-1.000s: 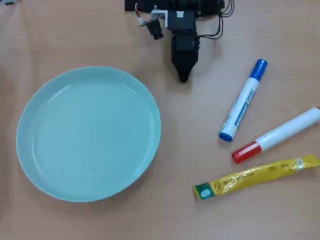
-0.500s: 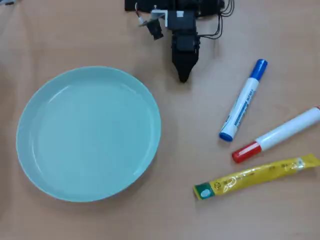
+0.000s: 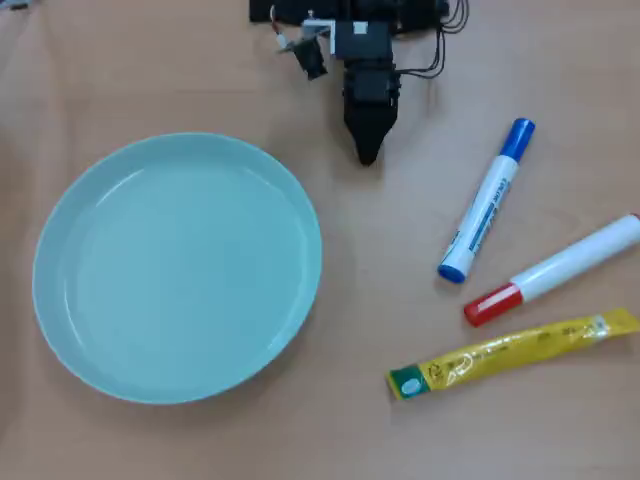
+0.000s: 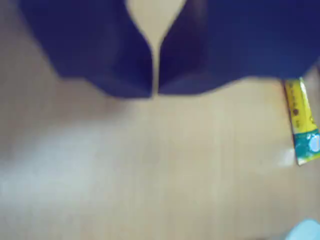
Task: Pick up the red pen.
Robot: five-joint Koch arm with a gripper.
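In the overhead view one pale green plate [image 3: 178, 267] fills the left of the tabletop [image 3: 380, 430]. One gripper [image 3: 367, 152] sits at top centre, empty; the wrist view shows its jaws nearly pressed together, a thin slit between them. To its right lies one blue-capped marker [image 3: 487, 201]. The one red pen [image 3: 553, 270] lies further right and lower, well apart from the gripper, its long axis diagonal with the red cap at the lower-left end. Just below it lies one yellow sachet [image 3: 512, 354].
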